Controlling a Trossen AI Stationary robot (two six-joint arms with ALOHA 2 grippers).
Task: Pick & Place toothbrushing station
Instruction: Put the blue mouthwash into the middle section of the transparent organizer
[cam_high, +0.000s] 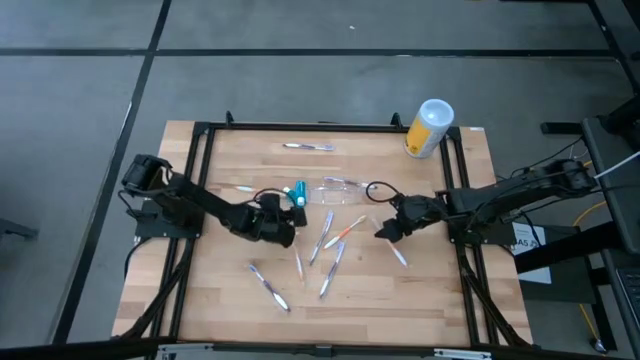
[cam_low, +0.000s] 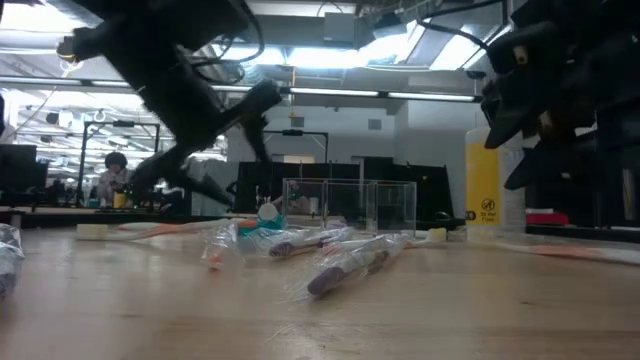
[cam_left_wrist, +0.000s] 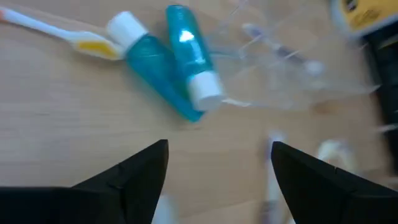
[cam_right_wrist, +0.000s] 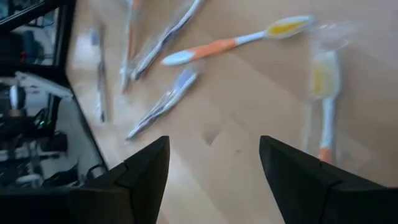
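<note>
The toothbrushing station (cam_high: 340, 190) is a clear plastic holder on the table's middle, also seen in the low view (cam_low: 350, 205) and blurred in the left wrist view (cam_left_wrist: 286, 62). Two teal tubes (cam_left_wrist: 177, 71) with white caps lie side by side to its left. My left gripper (cam_high: 288, 225) hovers open just near of the tubes, fingers (cam_left_wrist: 217, 149) wide apart with bare wood between them. My right gripper (cam_high: 385, 230) hovers open to the right of the station, over loose toothbrushes (cam_right_wrist: 236, 40), with nothing between its fingers (cam_right_wrist: 214, 143).
Several wrapped and bare toothbrushes (cam_high: 330, 250) lie scattered over the table's middle and near part, and one (cam_high: 308, 147) lies at the far side. A yellow canister with a white lid (cam_high: 428, 128) stands at the far right corner. A black frame (cam_high: 200, 130) borders the table.
</note>
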